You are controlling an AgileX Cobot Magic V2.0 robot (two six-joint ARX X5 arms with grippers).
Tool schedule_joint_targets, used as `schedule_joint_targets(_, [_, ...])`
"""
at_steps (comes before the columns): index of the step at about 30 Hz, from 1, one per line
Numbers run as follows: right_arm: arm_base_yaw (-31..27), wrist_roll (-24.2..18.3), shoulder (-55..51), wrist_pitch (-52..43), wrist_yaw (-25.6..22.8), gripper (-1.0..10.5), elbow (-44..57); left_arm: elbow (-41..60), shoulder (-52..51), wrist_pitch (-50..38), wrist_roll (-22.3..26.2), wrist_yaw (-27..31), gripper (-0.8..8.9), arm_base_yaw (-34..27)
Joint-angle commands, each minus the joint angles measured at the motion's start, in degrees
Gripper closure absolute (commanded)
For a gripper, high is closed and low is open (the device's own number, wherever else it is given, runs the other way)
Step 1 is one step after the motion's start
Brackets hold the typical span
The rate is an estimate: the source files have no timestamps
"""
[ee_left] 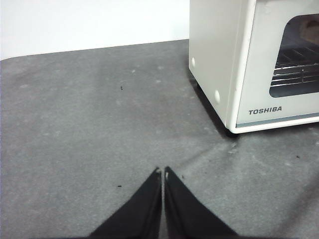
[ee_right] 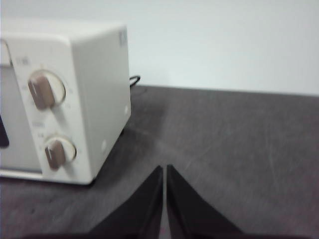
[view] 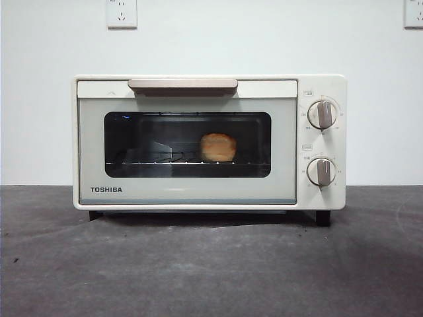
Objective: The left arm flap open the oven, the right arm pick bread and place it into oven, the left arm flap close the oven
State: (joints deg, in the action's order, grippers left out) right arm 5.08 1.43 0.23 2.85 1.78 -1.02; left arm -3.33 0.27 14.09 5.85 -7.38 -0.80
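The cream-white TOSHIBA oven (view: 188, 188) stands in the middle of the dark table with its glass door shut and the tan handle (view: 182, 84) at the top. The golden bread (view: 218, 147) sits inside on the wire rack, seen through the window. My left gripper (ee_left: 162, 172) is shut and empty, low over the mat, off the oven's left front corner (ee_left: 239, 74). My right gripper (ee_right: 164, 168) is shut and empty, off the oven's knob side (ee_right: 94, 84). Neither arm shows in the front view.
Two grey knobs (view: 322, 114) (view: 321, 172) are on the oven's right panel. A white wall with sockets (view: 121, 13) is behind. A black cable (ee_right: 133, 79) runs behind the oven. Grey mat (view: 211, 271) lies in front.
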Motion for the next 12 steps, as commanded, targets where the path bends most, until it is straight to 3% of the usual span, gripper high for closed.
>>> schedule_joint_targets(1, [-0.09, 2.25, -0.02, 2.86, 0.07, 9.4, 0.46, 1.09, -0.09, 0.48, -0.37, 0.09, 7.94, -0.09])
schedule_joint_targets(5, [-0.09, 1.95, -0.02, 7.76, -0.68, 9.4, 0.46, 1.09, -0.09, 0.48, -0.37, 0.09, 7.94, -0.09])
schedule_joint_targets(12, [-0.09, 2.64, -0.02, 5.97, -0.31, 9.4, 0.46, 1.09, -0.09, 0.48, -0.37, 0.09, 7.94, -0.09])
